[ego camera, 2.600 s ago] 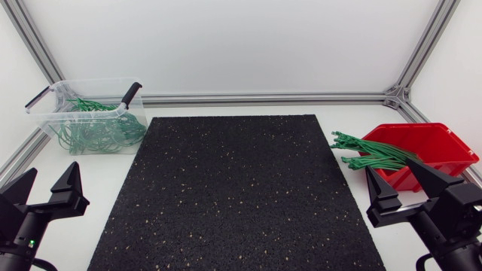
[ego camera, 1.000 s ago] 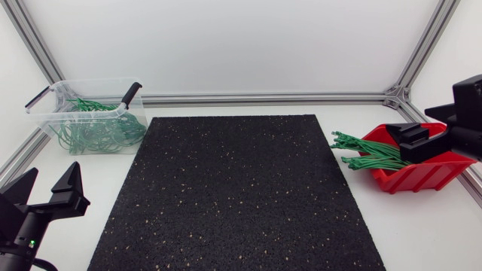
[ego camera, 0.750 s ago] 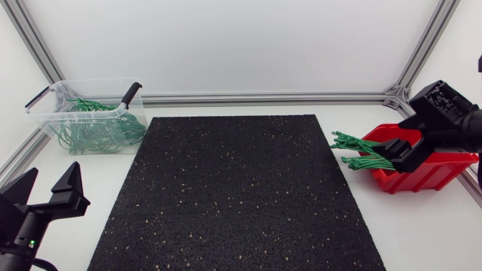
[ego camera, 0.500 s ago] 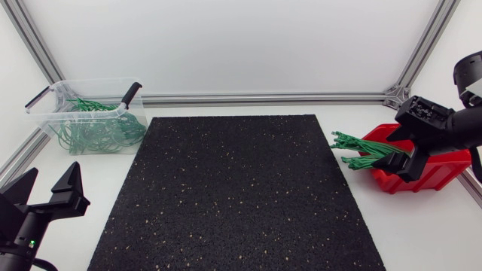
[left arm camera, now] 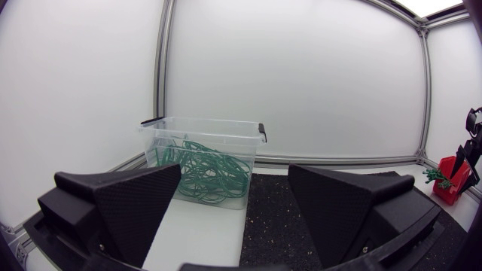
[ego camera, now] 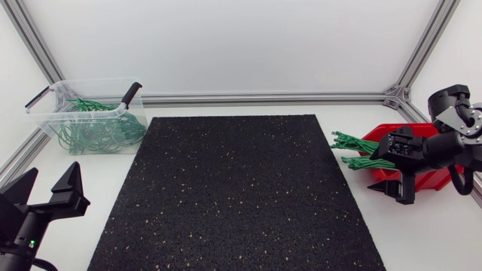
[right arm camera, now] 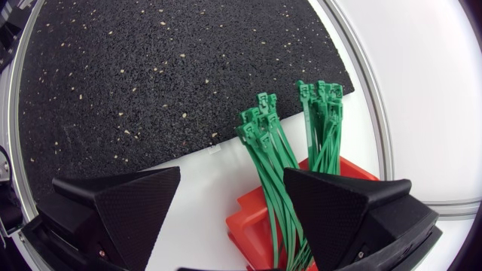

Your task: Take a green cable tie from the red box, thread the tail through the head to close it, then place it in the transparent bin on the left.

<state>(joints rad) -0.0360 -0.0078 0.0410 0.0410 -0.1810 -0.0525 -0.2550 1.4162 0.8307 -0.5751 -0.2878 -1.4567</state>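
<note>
Overhanging red box [right arm camera: 248,222] rim: green cable ties [right arm camera: 275,150], bundled, heads fanned toward mat [ego camera: 241,196] over bench [ego camera: 429,233]. Likely light, springy, slick; strands may cling together. Best pinch on single tie just behind head, clear of box. Above bundle hovers right tool [right arm camera: 233,177], fingers spread, holding nothing. At bench front, left tool [left arm camera: 235,169] spread, empty; transparent bin [ego camera: 83,81] ahead of it.

A black speckled mat [ego camera: 237,192] lies on a white table [ego camera: 422,233], enclosed by white panels [ego camera: 226,45] in aluminium framing [ego camera: 263,98].

Green ties [right arm camera: 271,162] overhanging red box [right arm camera: 245,222]
</note>
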